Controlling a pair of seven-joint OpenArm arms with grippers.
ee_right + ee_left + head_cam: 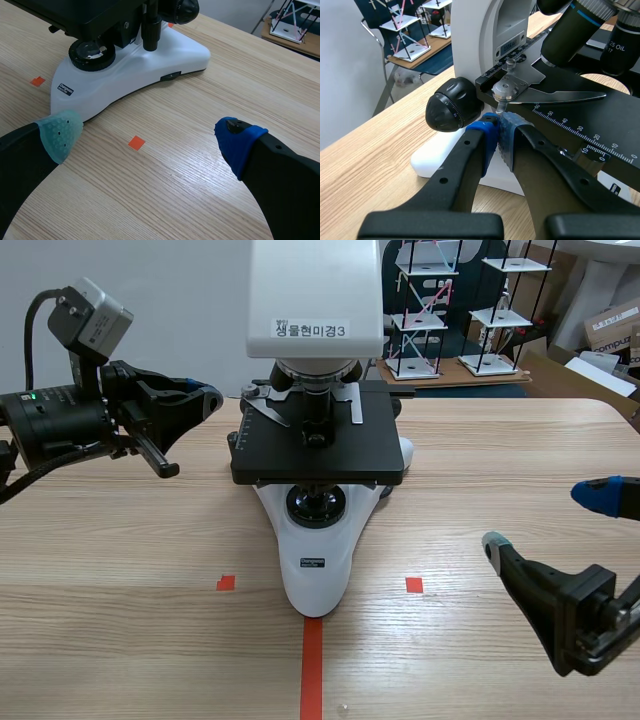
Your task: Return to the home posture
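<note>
1. Wooden surface [120,640], marked with orange-red tape, lying under everything.
2. Microscope [315,575], white with a black stage [330,455], standing at the centre of the surface.
3. Right end effector [548,522], held low at 4 o'clock of the microscope and well apart from it, fingers spread wide over bare wood.
4. Left end effector [208,400], raised at 9 o'clock of the stage, fingers pressed together, blue pads [490,137] meeting just under a small silver knob [505,90] at the stage edge.

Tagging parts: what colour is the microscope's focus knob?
The focus knob is black with fine white tick marks; clearest in the left wrist view.
</note>
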